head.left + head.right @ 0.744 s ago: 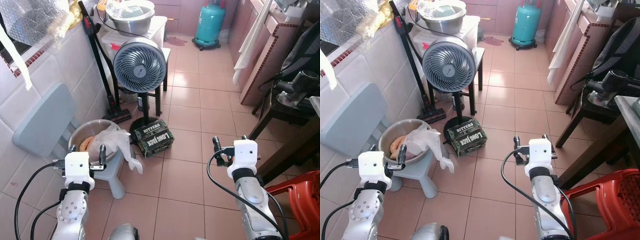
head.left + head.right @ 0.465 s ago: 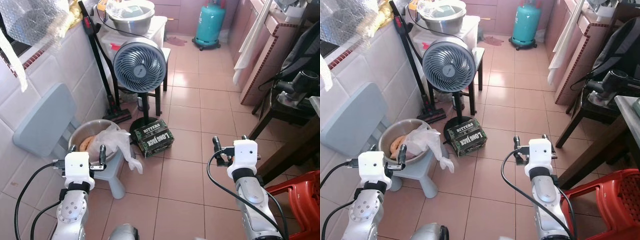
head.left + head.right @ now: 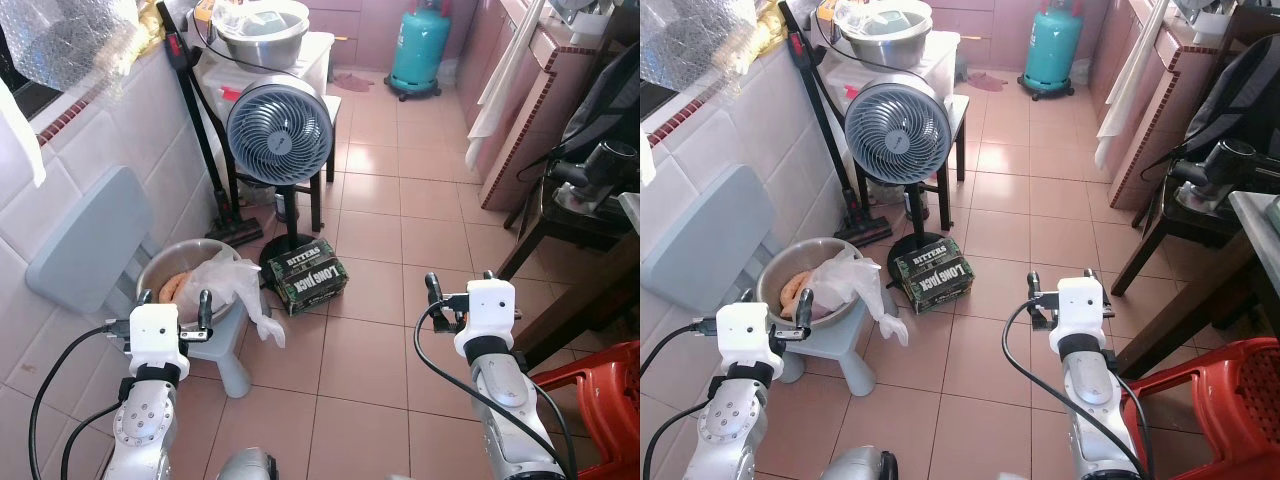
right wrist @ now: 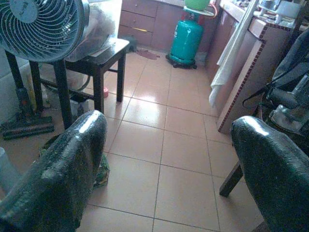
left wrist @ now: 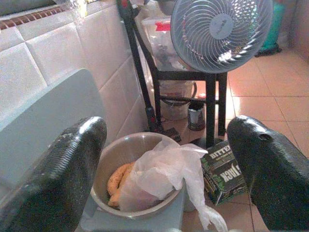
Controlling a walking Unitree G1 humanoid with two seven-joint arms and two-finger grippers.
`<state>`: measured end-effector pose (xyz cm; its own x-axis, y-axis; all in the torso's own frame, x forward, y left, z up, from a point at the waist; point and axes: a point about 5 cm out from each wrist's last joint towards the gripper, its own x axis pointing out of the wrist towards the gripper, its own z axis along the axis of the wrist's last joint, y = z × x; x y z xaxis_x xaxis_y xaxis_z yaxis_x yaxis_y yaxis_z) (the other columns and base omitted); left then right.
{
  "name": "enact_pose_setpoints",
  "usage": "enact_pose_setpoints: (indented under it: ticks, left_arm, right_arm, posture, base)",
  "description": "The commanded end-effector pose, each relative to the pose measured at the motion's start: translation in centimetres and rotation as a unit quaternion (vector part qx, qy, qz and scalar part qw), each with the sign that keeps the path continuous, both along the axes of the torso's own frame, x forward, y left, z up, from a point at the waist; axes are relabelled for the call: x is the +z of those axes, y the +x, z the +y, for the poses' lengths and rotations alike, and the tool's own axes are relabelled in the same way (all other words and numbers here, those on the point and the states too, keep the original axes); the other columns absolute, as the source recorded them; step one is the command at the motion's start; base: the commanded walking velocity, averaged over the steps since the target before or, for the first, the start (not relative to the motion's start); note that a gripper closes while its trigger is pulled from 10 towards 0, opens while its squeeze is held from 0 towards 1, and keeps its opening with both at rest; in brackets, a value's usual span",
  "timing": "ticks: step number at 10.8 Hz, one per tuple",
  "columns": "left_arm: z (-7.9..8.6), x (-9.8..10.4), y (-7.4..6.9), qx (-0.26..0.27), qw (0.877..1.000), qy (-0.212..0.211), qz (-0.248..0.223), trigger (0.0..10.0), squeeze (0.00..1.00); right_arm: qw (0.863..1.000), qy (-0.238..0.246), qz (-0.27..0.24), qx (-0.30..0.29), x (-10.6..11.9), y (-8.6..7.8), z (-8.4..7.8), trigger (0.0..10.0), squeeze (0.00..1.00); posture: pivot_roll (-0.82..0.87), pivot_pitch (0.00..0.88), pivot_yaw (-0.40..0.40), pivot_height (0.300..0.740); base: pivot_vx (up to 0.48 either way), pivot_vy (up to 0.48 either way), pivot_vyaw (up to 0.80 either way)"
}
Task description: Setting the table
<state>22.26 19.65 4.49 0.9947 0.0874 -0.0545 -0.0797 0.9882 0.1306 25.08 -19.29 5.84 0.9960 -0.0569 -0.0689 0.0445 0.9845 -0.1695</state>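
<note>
Both arms are raised in front of me over a pink tiled floor. My left gripper [image 3: 176,297] is open and holds nothing, hovering just before a metal bowl [image 3: 190,258] on a small grey stool [image 3: 225,352]. The bowl holds orange food and a crumpled clear plastic bag [image 5: 157,176]. My right gripper [image 3: 460,282] is open and holds nothing, above bare tiles. A dark wooden table [image 3: 1185,300] stands at the right, its top mostly out of frame.
A standing fan [image 3: 278,130] and a green carton [image 3: 308,274] stand ahead. A vacuum stick [image 3: 200,130] leans on the tiled left wall. A teal gas cylinder [image 3: 420,48] stands far back. A red plastic chair [image 3: 600,390] is at the lower right, with a black chair [image 3: 585,200] beyond it.
</note>
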Motion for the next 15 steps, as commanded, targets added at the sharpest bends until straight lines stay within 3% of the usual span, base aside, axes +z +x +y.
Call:
enact_pose_setpoints:
  ticks: [1,7,8,9,11,13,14,15]
  left_arm:
    - [-7.3,8.8,7.0,-0.139,0.982,-0.123,-0.025,10.0,0.00]
    - [-7.3,8.8,7.0,-0.139,0.982,-0.123,-0.025,10.0,0.00]
    - [-6.2,6.6,5.7,-0.117,0.988,-0.105,-0.010,10.0,0.00]
    - [-5.5,5.3,4.5,-0.075,0.993,-0.083,-0.022,10.0,0.00]
    - [-5.6,5.7,4.5,-0.081,0.993,-0.081,-0.028,10.0,0.00]
    - [-4.9,5.8,3.5,-0.075,0.995,-0.063,0.007,10.0,0.00]
    - [-3.8,5.2,2.3,-0.059,0.997,-0.054,0.022,10.0,0.00]
    - [-3.1,4.9,1.4,-0.044,0.997,-0.048,0.036,10.0,0.00]
  right_arm:
    - [0.990,0.115,-0.064,0.043,7.7,1.9,2.6,10.0,0.00]
    - [0.990,0.115,-0.064,0.043,7.7,1.9,2.6,10.0,0.00]
    - [0.993,0.083,-0.069,0.048,6.9,1.7,2.8,10.0,0.00]
    - [0.993,0.065,-0.072,0.069,6.4,1.1,3.2,10.0,0.00]
    - [0.993,0.057,-0.079,0.060,6.5,1.1,2.2,10.0,0.00]
    - [0.998,0.030,-0.037,0.027,5.9,0.4,1.7,10.0,0.00]
    - [0.997,0.071,-0.009,0.014,5.1,-0.2,1.8,10.0,0.00]
    - [0.997,0.072,-0.001,0.017,4.8,-0.7,1.6,10.0,0.00]
  posture:
    - [-0.06,0.184,0.043,0.740]
    - [-0.06,0.184,0.043,0.740]
    - [-0.04,0.149,0.017,0.740]
    - [-0.05,0.151,0.021,0.740]
    - [-0.05,0.164,0.039,0.740]
    - [-0.04,0.182,0.035,0.740]
    - [-0.03,0.186,0.034,0.740]
    - [-0.03,0.199,0.031,0.740]
  base:
    - [0.000,0.000,0.00]
    - [0.000,0.000,0.00]
    - [0.000,0.000,0.00]
    - [0.000,0.000,0.00]
    - [0.000,0.000,0.00]
    - [0.000,0.000,0.00]
    - [0.000,0.000,0.00]
    - [0.000,0.000,0.00]
